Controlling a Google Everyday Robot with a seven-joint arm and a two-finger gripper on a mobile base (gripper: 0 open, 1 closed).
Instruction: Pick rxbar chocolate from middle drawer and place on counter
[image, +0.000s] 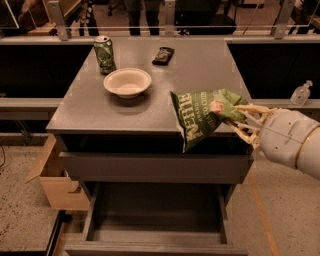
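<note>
Nearest to me, the lower drawer (155, 220) of the dark grey cabinet stands pulled out, its dim inside showing nothing I can make out. Above it the middle drawer (155, 165) is out only a little way, and its contents are hidden from where I stand.

At the right, the robot's white rounded arm (292, 142) reaches in from the side, and its two-finger gripper (235, 117) is clamped on the upper right corner of a crinkled green chip bag with white lettering (200, 120). The bag hangs tilted from that pinch, its upper part over the front right edge of the broad matte grey counter (165, 80), its lower end drooping past the edge in front of the drawer gap.

Further back on the counter sits a shallow cream-white round bowl (127, 82), left of centre. Behind it, a green drink can (104, 54) stands upright near the back left. A small dark wrapped bar (163, 55) lies flat towards the back, well apart from the gripper.

To the left on the floor is a brown cardboard box (55, 177). Off to the right, on a ledge, stands a small clear bottle (300, 93).
</note>
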